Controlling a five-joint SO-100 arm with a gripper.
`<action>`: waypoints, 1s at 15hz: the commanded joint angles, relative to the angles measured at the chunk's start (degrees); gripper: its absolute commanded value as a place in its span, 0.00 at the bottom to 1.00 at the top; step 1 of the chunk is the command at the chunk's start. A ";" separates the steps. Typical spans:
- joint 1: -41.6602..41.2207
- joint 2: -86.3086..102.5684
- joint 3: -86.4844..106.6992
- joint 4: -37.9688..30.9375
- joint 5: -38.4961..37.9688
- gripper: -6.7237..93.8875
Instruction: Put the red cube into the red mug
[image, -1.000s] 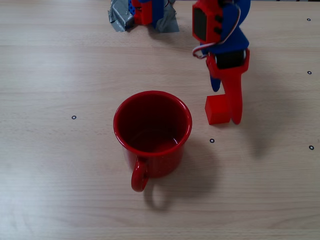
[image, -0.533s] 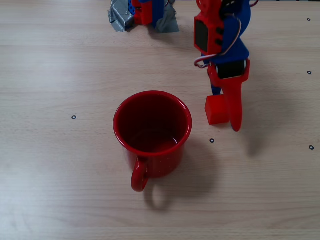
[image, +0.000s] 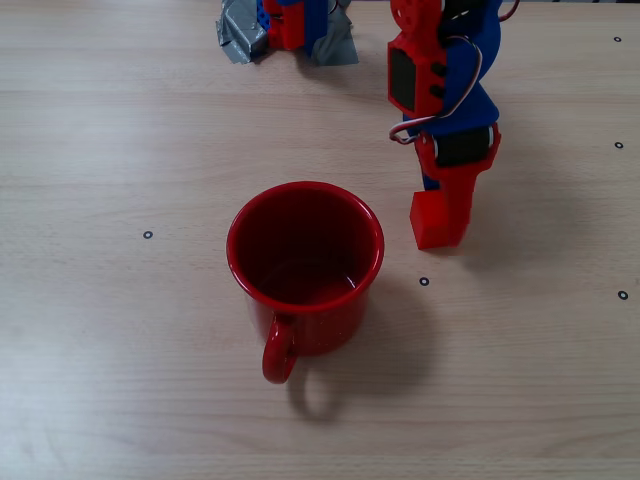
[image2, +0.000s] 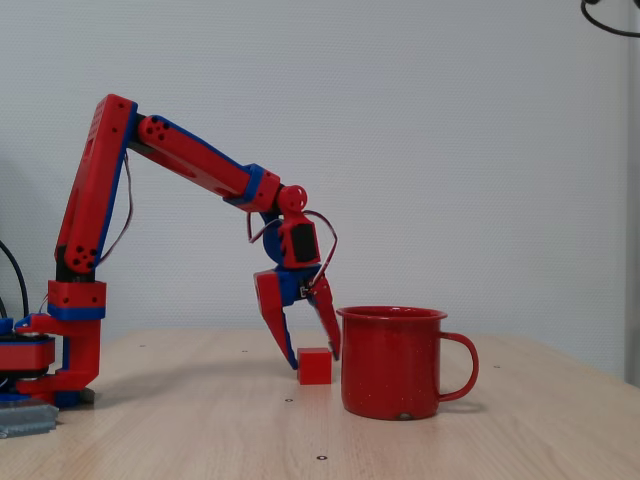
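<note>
A pale wood-grain bench (image: 120, 120) with small black dot marks carries everything; in the side fixed view a plain white wall (image2: 480, 150) stands behind it. At the top edge of the overhead fixed view, grey tape (image: 240, 38) sits by the arm's base. The red mug (image: 305, 262) stands upright, mouth up, its handle pointing to six o'clock overhead and to three o'clock from the side (image2: 392, 362). The red cube (image: 432, 222) rests flat on the bench at the mug's two o'clock, near it but apart. The tool (image2: 312, 355) points straight down, spread, its fingers straddling the cube (image2: 315, 366) without clenching it.
</note>
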 joint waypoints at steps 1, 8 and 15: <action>0.09 2.90 -2.37 -0.70 -0.18 0.18; 0.53 3.25 -4.48 2.99 1.49 0.07; 2.72 5.71 -27.86 30.23 -2.02 0.07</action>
